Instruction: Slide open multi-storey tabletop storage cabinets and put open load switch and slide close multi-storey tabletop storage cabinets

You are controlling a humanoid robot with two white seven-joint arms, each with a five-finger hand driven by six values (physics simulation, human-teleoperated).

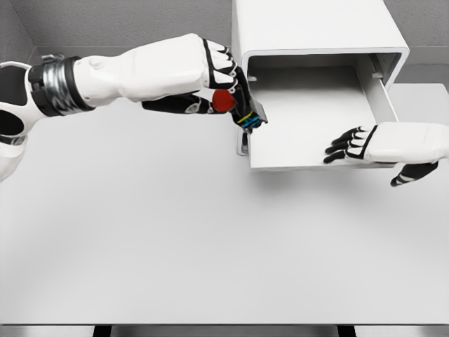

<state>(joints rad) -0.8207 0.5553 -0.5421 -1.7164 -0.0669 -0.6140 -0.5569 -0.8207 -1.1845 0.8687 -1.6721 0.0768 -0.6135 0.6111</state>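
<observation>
A white tabletop storage cabinet stands at the back right, its drawer slid out toward me and showing a bare floor. My left hand is shut on the load switch, a dark block with a red knob and coloured terminals. It holds the switch in the air at the drawer's left front corner. My right hand lies over the drawer's front right edge, fingers spread and holding nothing, thumb hanging below the front panel.
The white table runs wide toward me and to the left of the cabinet. Grey walls close the back. A small fitting shows at the drawer's left front corner.
</observation>
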